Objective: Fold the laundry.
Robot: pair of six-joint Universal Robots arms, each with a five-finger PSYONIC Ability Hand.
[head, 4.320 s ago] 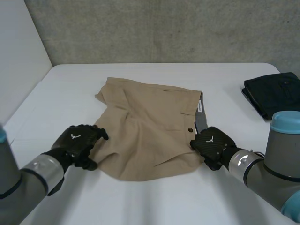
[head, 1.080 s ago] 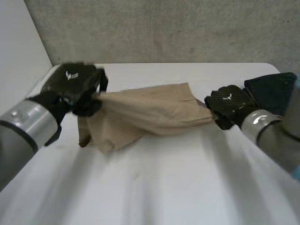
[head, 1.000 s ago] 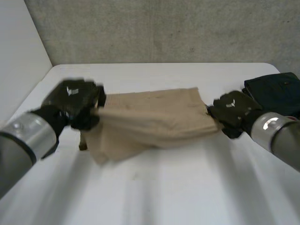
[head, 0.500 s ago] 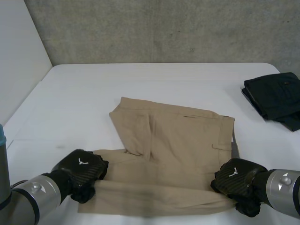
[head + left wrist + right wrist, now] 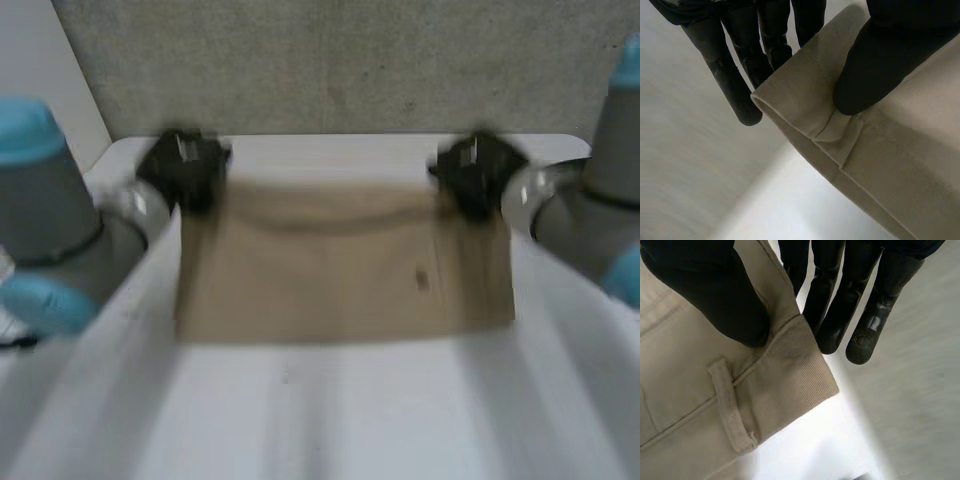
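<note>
A pair of tan shorts point(image 5: 340, 270) hangs spread above the white table point(image 5: 330, 420), held up by its top edge. My left hand point(image 5: 185, 165) is shut on the top left corner; in the left wrist view its thumb point(image 5: 875, 65) presses a hemmed corner point(image 5: 805, 100) against the fingers point(image 5: 740, 65). My right hand point(image 5: 472, 170) is shut on the top right corner; in the right wrist view its thumb point(image 5: 720, 295) pins the waistband end point(image 5: 790, 370) with its belt loop point(image 5: 730, 405) against the fingers point(image 5: 840, 300).
Both arms point(image 5: 60, 230) rise at the sides of the head view, the right one point(image 5: 590, 220) close by the shorts. A grey wall point(image 5: 330, 60) stands behind the table's far edge.
Half a second ago the shorts lay folded on the table with both hands at the near edge. Both hands have risen and moved away, lifting the shorts so they hang spread.
</note>
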